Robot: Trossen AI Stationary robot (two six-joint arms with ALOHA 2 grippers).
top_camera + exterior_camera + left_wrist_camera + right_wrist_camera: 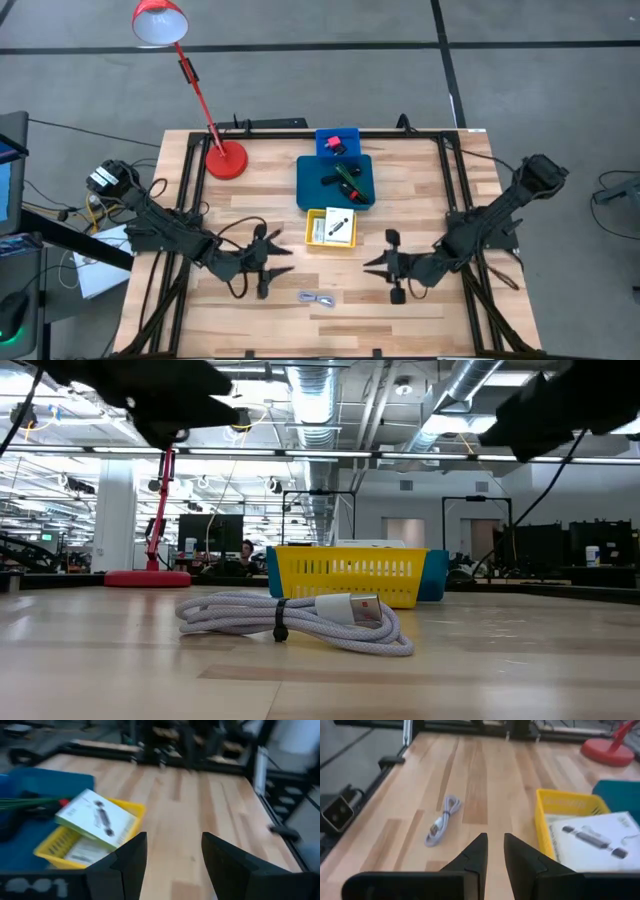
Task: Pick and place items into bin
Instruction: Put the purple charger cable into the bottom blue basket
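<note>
A coiled pale cable lies flat on the wooden table near its front edge, and is also visible in the low view and the right wrist view. My left gripper hovers open to its left. My right gripper hovers to its right, its fingers almost together with nothing between them. A yellow bin behind the cable holds flat white printed cards. A blue tray holds a green-and-black stick. A small blue box holds a pink-red piece.
A red desk lamp stands at the table's far left. Black frame rails run along the table's far edge and sides. Bare wood lies between the two grippers and along the front edge around the cable.
</note>
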